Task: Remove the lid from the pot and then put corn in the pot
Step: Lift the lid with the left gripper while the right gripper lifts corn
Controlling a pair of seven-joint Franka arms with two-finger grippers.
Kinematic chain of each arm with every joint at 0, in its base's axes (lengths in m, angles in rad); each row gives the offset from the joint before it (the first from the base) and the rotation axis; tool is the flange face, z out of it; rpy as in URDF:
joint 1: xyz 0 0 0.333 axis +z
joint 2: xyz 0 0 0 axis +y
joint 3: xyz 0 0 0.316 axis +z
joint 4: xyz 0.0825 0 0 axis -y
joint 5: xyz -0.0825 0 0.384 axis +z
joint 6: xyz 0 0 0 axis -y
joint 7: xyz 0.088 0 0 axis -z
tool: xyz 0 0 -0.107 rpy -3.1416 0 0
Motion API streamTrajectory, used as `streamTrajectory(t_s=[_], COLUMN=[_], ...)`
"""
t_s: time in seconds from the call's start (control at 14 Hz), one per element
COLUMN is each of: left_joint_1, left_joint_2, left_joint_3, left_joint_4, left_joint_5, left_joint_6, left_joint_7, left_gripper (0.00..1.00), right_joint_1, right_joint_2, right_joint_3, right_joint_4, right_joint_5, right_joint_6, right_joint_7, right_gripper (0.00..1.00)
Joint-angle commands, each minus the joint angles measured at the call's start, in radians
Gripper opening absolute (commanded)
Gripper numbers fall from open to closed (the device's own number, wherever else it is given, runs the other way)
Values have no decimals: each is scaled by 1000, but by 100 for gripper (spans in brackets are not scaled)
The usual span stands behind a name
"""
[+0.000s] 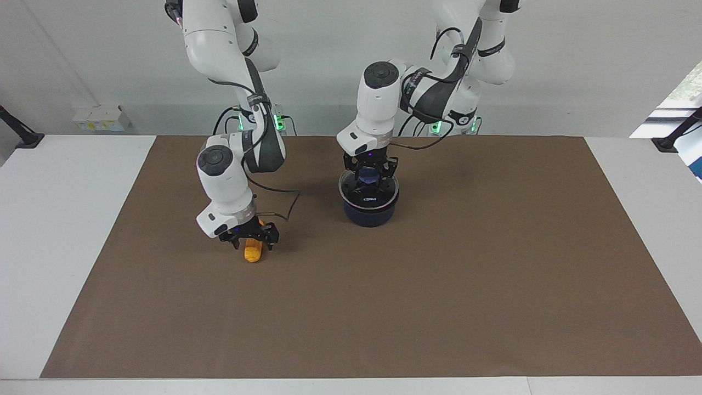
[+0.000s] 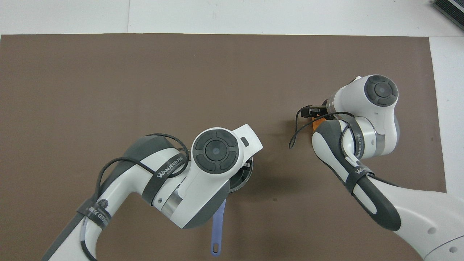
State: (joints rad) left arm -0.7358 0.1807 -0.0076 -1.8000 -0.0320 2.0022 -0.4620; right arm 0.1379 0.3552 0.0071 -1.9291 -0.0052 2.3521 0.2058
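1. Plainly, from the facing view, the lid (image 1: 368, 188) sits on the pot (image 1: 371, 211) mid-mat, and the left gripper (image 1: 370, 166) is down around its blue knob, fingers either side; whether they pinch it I cannot tell. A loose hold could drop the lid. The right gripper (image 1: 249, 237) straddles the corn (image 1: 253, 250) on the mat toward the right arm's end; a skewed squeeze might roll it.
2. Overhead, the left arm hides most of the lid; only the lid's edge and the pot's handle (image 2: 218, 232) show. The right gripper (image 2: 312, 111) covers the corn (image 2: 316, 125).
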Motion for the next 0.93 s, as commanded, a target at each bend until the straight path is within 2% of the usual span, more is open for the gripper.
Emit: streamTrajectory(t_s=[0.0,0.07,0.14,0.21,0.5,0.57,0.86], left_joint_1=[53,84,116,142,268,292,395], left_joint_2=[-33,-44,-55,-59,-79,-81,-87], left_joint_3=[9,9,9,9,9,9,9], left_joint_4=[31,31,30,30,28,28,18], left_joint_5=[3,3,3,3,3,3,3], left_joint_6=[-65,-72,-86,-95,-123,-129,-134], left_joint_7=[2,5,8,22,196,227,377], left_gripper=[0,0,0,0,0,0,0], right_joint_1=[-11,-9,-11,-9,-9,-9,-6], right_joint_2=[-13,-13,-12,-12,-19,-28,-99], right_joint_3=[5,5,5,4,4,4,8], right_joint_4=[-62,-62,-56,-53,-31,-25,-22], right_joint_5=[19,18,17,16,16,16,17], right_joint_6=[76,76,75,72,67,58,-3], right_joint_7=[-55,-57,-62,-65,-63,-54,-28], right_gripper=[97,87,63,44,33,24,23])
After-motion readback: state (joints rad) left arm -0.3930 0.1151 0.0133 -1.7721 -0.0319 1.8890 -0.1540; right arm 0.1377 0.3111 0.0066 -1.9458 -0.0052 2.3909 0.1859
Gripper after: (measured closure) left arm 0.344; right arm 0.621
